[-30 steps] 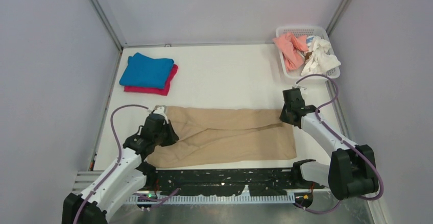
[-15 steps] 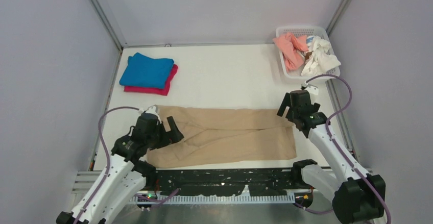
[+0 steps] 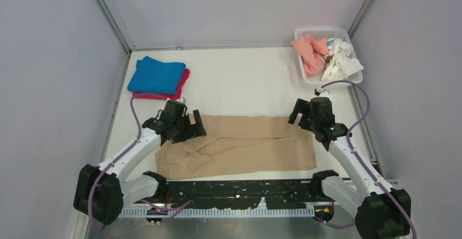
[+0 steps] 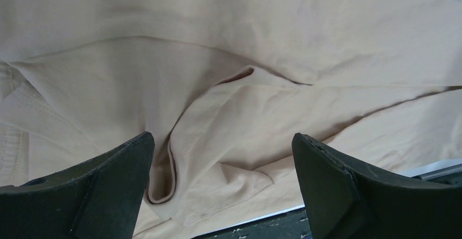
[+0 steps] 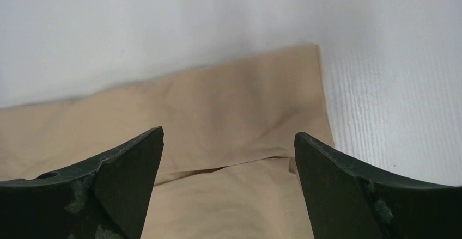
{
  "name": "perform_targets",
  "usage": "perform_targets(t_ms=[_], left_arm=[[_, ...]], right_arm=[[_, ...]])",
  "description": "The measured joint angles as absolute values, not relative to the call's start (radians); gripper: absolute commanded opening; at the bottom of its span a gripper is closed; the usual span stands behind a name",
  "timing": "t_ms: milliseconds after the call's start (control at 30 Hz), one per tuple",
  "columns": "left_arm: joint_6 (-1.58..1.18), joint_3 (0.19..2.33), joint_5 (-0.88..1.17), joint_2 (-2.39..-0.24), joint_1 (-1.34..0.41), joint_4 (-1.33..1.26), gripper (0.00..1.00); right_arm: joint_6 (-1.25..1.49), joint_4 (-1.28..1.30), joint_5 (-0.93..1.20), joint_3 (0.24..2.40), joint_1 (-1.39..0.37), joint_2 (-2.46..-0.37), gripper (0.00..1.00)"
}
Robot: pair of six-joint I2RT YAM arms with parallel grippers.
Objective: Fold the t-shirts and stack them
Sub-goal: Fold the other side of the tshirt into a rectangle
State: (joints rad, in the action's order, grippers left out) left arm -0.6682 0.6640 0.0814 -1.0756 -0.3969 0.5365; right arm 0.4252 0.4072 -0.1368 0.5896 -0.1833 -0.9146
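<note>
The tan t-shirt (image 3: pixel 239 146) lies flat on the white table as a long band folded lengthwise, its sleeve and collar bunched at the left end. My left gripper (image 3: pixel 194 127) hovers open over that left end, and the left wrist view shows mostly tan cloth (image 4: pixel 272 32) below the left gripper (image 4: pixel 220 138). My right gripper (image 3: pixel 297 116) stands open above the shirt's far right corner; the right wrist view puts the fold edge of the cloth (image 5: pixel 229 92) under the right gripper (image 5: pixel 229 134). A folded blue t-shirt (image 3: pixel 157 75) rests on a folded magenta one (image 3: pixel 183 84) at the far left.
A white mesh basket (image 3: pixel 326 31) at the far right corner holds a crumpled salmon t-shirt (image 3: pixel 308 51) and a white one (image 3: pixel 342 60). Grey walls close in the table on three sides. A black perforated strip (image 3: pixel 245 187) runs along the near edge.
Both grippers have opened and let go of the tan shirt. The left one has moved up and right over the shirt's left end; the right one has risen slightly.
</note>
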Motion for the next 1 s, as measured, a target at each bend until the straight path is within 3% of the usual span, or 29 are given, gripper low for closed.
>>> perform_targets(t_ms=[133, 500, 833, 1000], left_arm=[[-0.665, 0.630, 0.126, -1.129, -0.397, 0.539, 1.00], [-0.665, 0.439, 0.322, -0.907, -0.462, 0.597, 1.00], [-0.655, 0.521, 0.247, -0.772, -0.465, 0.752, 0.99], [-0.668, 0.695, 0.031, -0.812, -0.467, 0.862, 0.99]], right_arm=[[0.428, 0.371, -0.093, 0.589, -0.183, -0.958, 0.95], [0.426, 0.347, -0.077, 0.575, -0.183, -0.984, 0.95], [0.422, 0.344, -0.086, 0.562, -0.183, -0.984, 0.95], [0.420, 0.345, -0.096, 0.562, -0.183, -0.984, 0.95]])
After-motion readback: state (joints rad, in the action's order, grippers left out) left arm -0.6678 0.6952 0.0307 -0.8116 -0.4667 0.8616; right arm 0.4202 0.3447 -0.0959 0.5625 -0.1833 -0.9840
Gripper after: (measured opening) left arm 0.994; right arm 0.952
